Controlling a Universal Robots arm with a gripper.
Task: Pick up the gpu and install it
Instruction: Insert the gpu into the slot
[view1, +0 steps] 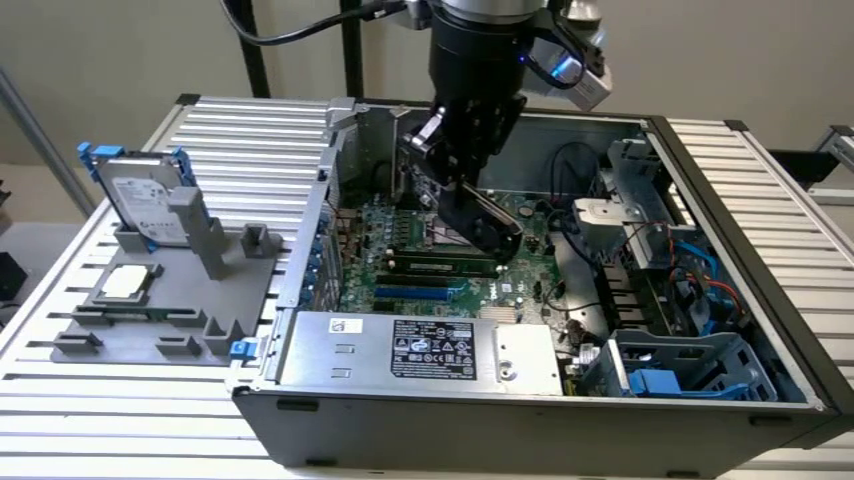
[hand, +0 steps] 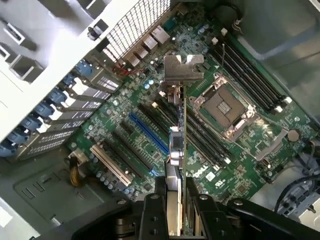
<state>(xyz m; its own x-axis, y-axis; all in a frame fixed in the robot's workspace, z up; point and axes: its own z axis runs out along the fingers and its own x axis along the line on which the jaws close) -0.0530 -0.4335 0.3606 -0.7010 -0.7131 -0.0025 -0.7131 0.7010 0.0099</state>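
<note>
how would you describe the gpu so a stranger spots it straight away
Look inside the open computer case, above the big green motherboard. The gpu is the thin flat card held edge-on in the gripper. It alone sits in that grasp and ends in a silver metal bracket.

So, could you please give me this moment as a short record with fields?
holder: gripper shut on the gpu, inside the open computer case
gpu pose: tilted in the exterior view, silver bracket at the end away from the gripper
below the gpu: motherboard and its slots; whether the card touches a slot cannot be told
outside the case: hard drive standing in a grey fixture, at the exterior view's left
</note>
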